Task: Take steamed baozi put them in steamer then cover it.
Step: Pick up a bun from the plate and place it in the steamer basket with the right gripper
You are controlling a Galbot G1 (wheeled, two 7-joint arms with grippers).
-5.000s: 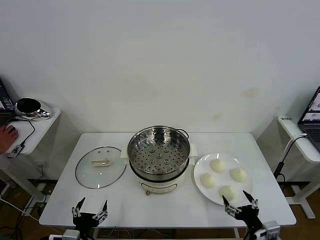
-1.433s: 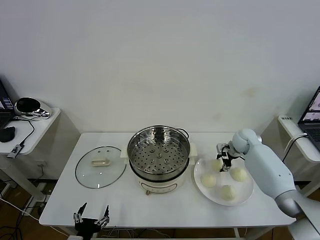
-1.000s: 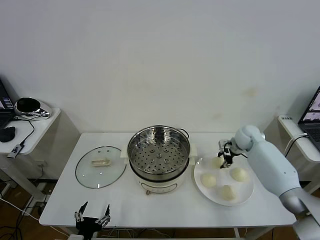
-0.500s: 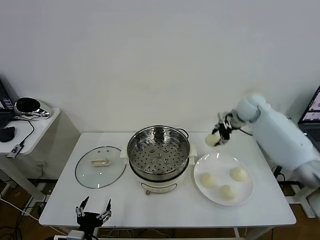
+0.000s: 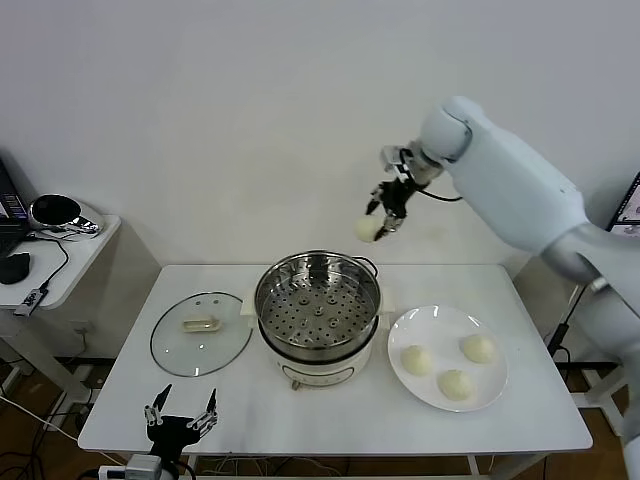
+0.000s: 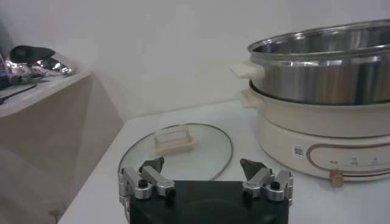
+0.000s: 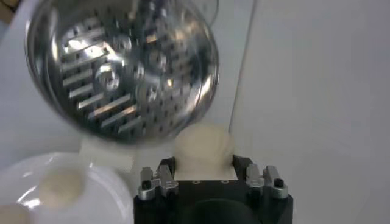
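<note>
head view shows the right gripper (image 5: 384, 215) clamped on one bun (image 5: 368, 229) high above the table, with the steamer (image 5: 318, 305) below and to its left, three buns on the plate (image 5: 447, 357), while the left gripper (image 5: 181, 421) waits open at the near edge.

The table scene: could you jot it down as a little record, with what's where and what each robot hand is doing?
right gripper: raised above the far rim of the steamer, shut on one bun
steamer: mid-table, uncovered, perforated tray bare
plate: to the right of the steamer, holds three buns
glass lid: flat on the table, to the left of the steamer
left gripper: parked at the near table edge, open, holding nothing
table: white, carries steamer, plate and lid
</note>
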